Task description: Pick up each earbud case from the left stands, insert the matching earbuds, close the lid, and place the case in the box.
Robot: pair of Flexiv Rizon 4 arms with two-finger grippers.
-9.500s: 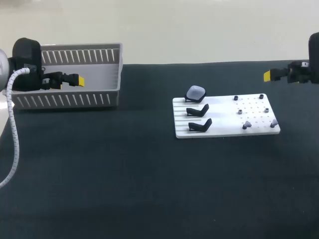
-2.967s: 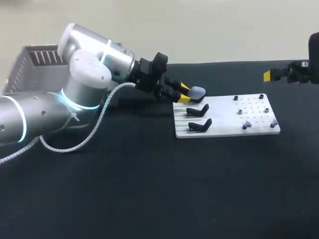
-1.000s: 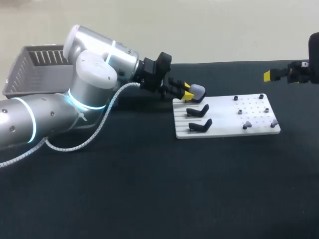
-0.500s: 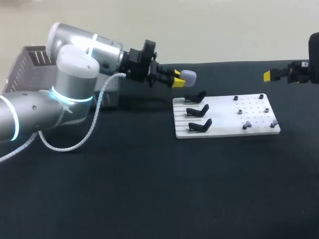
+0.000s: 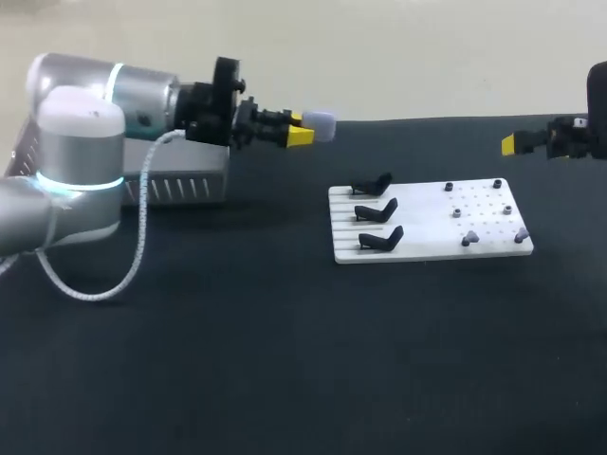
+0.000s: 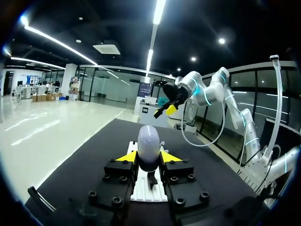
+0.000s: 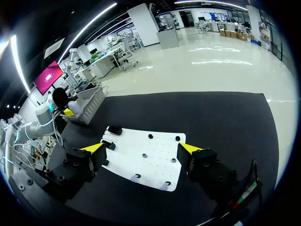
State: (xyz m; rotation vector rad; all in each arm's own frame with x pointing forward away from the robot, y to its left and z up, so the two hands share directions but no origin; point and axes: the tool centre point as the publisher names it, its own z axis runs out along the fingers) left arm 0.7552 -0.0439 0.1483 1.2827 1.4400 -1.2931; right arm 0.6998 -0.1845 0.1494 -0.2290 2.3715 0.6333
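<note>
My left gripper (image 5: 302, 133) is shut on a lavender earbud case (image 5: 321, 125), held in the air between the basket (image 5: 171, 180) and the white plate (image 5: 432, 226). In the left wrist view the case (image 6: 149, 146) stands upright between the yellow tips. Three black stands (image 5: 377, 209) line the plate's left side, all bare. Small dark and lavender earbuds (image 5: 467, 238) sit on pegs on its right side. My right gripper (image 5: 517, 144) hangs open at the far right, above the table, and looks down on the plate (image 7: 155, 148) with nothing between its fingers.
The grey slatted basket (image 7: 89, 103) stands at the table's back left, behind my left arm (image 5: 76, 161). The plate (image 6: 143, 188) lies below and ahead of the left gripper. Black table surface surrounds the plate.
My left gripper has lifted the case off the rear stand and carried it up and to the left, toward the basket. The right arm has stayed still.
</note>
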